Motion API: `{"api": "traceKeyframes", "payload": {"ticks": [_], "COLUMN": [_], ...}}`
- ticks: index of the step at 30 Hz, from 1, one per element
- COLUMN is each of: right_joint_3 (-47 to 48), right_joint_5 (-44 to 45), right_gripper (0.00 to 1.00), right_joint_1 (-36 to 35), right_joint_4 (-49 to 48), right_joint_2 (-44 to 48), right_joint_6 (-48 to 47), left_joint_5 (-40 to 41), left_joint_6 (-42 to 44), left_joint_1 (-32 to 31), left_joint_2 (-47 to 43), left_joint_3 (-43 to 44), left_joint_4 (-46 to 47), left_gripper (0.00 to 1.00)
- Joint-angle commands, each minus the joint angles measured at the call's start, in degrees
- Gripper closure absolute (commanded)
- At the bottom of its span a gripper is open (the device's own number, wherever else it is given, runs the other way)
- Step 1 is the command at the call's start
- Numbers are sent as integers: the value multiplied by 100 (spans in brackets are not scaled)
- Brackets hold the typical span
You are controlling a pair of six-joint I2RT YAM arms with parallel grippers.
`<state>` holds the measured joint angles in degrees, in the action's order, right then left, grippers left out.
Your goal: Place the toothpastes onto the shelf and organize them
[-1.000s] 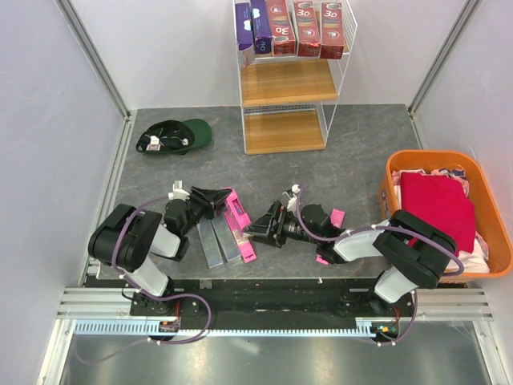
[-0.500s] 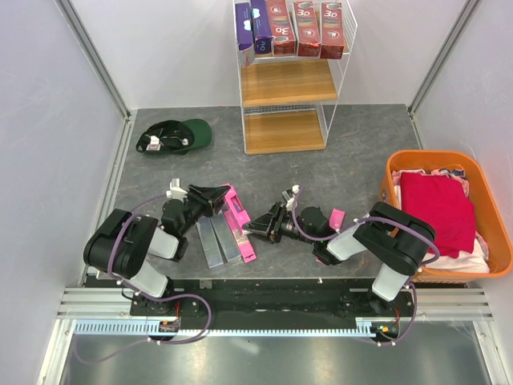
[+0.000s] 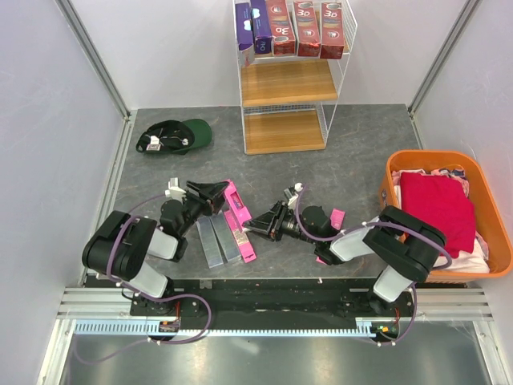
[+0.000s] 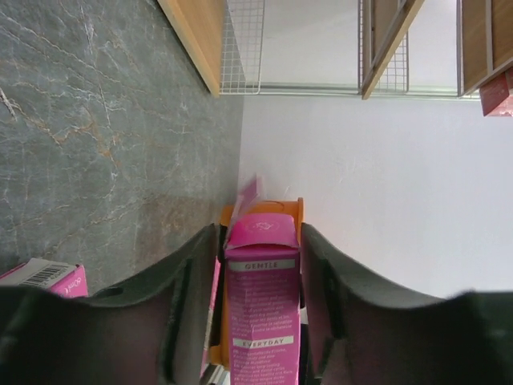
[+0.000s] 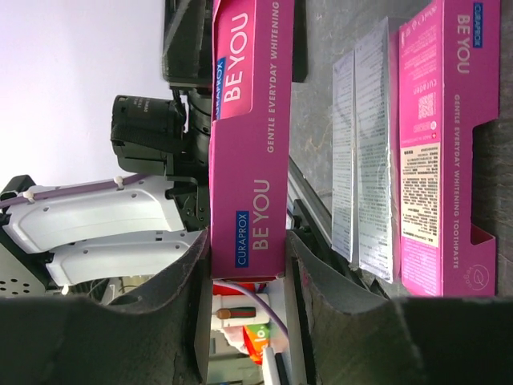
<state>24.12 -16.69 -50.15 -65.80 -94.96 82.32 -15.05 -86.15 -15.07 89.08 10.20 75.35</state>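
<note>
passing a pink carton (image 5: pixel 244 152) between two hands is where this could go wrong: the right hand (image 5: pixel 248 253) is clamped on one end of it, both fingers flat against its long sides. the left hand (image 4: pixel 260 241) has the other end between its fingers, and with thin dark slits beside the carton there, one cannot tell whether that hand presses on it or stands slightly off. if both grip and either arm pulls away, the thin card would likely buckle or twist. if the left lets go while the right has only the end, the long carton may lever down and slip, dropping onto the two silver-grey cartons (image 3: pixel 212 242) and the other pink carton (image 3: pixel 244 241) that lie side by side on the counter (image 3: pixel 361 144) just below. both arms lie low and folded, forearms reaching inward from the near edge so the hands face each other over the middle of the counter, the carton bridging them on a slant. the shelf (image 3: pixel 288 80) stands well apart at the far side, its top board holding a row of upright cartons (image 3: pixel 292 28), so a long carry on an end grip looks like the next hazard.
</note>
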Motion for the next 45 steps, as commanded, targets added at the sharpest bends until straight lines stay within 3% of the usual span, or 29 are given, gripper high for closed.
{"api": "traceKeyframes", "payload": {"ticks": [1, 2, 3, 4, 10, 16, 22, 28, 39, 45], "right_joint_3": [154, 181, 233, 268, 523, 805, 1007, 1288, 1973, 2325], "right_joint_5": [227, 236, 280, 289, 456, 789, 553, 43, -309, -317], "right_gripper": [76, 76, 76, 76, 76, 77, 77, 77, 77, 77], "right_joint_1": [-21, -12, -4, -3, 111, 242, 733, 1226, 1772, 1930], "right_joint_4": [100, 224, 339, 575, 1682, 2974, 3380, 3530, 3970, 3681], "right_joint_2": [513, 574, 697, 759, 1286, 1884, 2174, 2218, 2219, 1867], "right_joint_6": [-357, -479, -533, -594, -1095, -1657, -1807, -1895, -2194, -2151], "left_joint_5": [-76, -138, -208, -357, -446, -140, 589, 1432, 3410, 3526], "left_joint_6": [116, 151, 221, 274, 862, 1960, 3033, 3868, 4589, 4625], "left_joint_1": [74, 83, 101, 109, 110, 101, 92, -39, -944, -1103], "left_joint_2": [-136, -180, -232, -268, -926, -2323, -3518, -3854, -3389, -3283], "left_joint_3": [52, 87, 201, 263, 536, 922, 1326, 2020, 3111, 3199], "left_joint_4": [1861, 1756, 1555, 1196, -18, -2399, -4597, -6414, -8071, -8071], "left_gripper": [24, 20, 5, 3, 1, 0, 0, 0, 0, 0]}}
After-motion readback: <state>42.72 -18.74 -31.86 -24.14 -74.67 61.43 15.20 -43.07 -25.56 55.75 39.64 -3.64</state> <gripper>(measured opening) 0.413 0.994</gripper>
